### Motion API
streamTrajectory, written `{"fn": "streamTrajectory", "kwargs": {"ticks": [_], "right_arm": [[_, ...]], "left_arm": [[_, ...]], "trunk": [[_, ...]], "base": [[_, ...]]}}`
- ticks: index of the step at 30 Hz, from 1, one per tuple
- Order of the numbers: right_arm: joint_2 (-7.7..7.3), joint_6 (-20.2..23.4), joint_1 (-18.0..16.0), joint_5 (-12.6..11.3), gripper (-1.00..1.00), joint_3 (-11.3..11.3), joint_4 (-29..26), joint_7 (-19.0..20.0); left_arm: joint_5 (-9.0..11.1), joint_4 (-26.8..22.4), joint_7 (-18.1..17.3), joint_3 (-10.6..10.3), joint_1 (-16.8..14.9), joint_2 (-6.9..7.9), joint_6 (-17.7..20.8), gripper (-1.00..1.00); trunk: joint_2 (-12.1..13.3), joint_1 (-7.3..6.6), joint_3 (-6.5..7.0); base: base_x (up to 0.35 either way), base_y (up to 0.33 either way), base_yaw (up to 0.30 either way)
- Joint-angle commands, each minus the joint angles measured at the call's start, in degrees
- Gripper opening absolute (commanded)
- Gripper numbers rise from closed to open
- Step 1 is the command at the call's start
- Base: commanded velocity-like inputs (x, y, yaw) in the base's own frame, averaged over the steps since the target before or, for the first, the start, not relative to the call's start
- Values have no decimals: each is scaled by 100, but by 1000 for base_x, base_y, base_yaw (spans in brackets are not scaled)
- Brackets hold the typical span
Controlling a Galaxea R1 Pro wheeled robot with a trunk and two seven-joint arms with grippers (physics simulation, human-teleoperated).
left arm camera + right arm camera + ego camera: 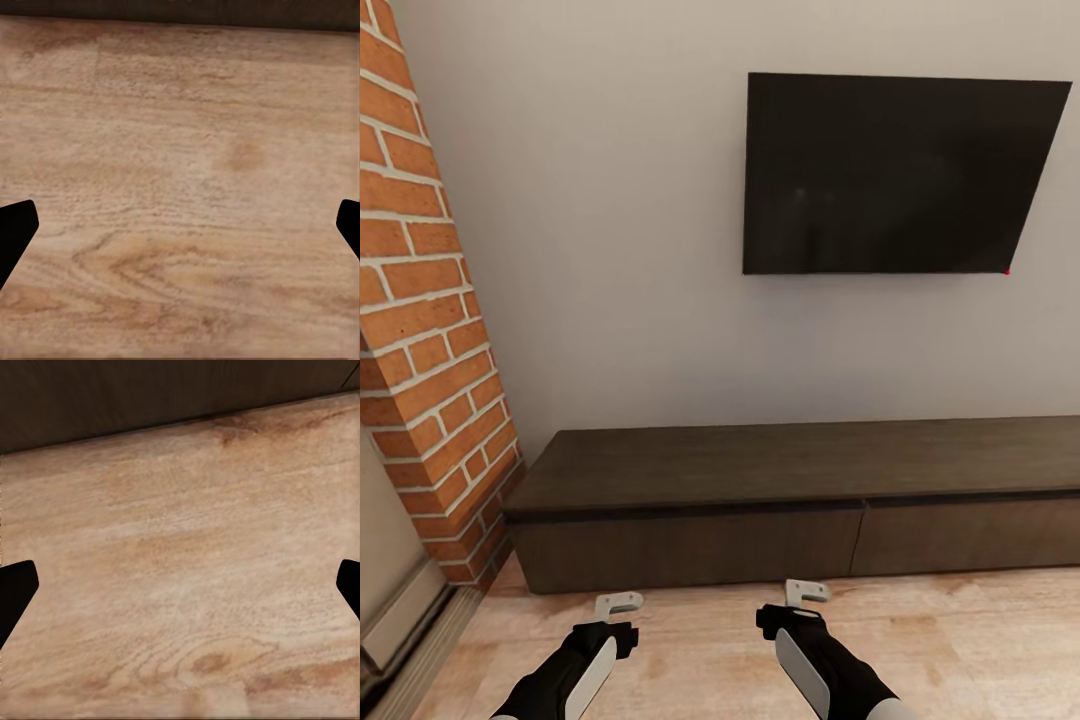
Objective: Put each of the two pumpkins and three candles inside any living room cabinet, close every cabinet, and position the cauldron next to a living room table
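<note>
**Parked in front of the TV unit, both grippers empty**

Going left to right: a brick column (430, 330) stood at the far left, then the long dark cabinet (800, 500) ran along the wall with both drawer fronts closed and a black TV (895, 172) mounted above. Down low, the left gripper (618, 603) and right gripper (806, 591) hung over the wood floor (180, 187), fingers spread wide, holding nothing.

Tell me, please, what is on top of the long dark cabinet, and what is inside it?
The top of the cabinet is bare; the television hangs on the wall above it. Both drawer fronts in view are shut, so the inside is hidden.
</note>
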Motion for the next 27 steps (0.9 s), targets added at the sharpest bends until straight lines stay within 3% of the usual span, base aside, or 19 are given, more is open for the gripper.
{"fn": "streamTrajectory", "kwargs": {"ticks": [1, 27], "right_arm": [[-5, 20, -5, -39, 100, 29, 2, -31], [-4, -3, -5, -39, 100, 24, 32, 5]], "left_arm": [[61, -10, 55, -31, -3, 5, 16, 100], [69, -3, 55, -32, -1, -7, 11, 100]], "trunk": [[39, -24, 2], [1081, -595, 224]], "base": [[0, 0, 0], [0, 0, 0]]}}
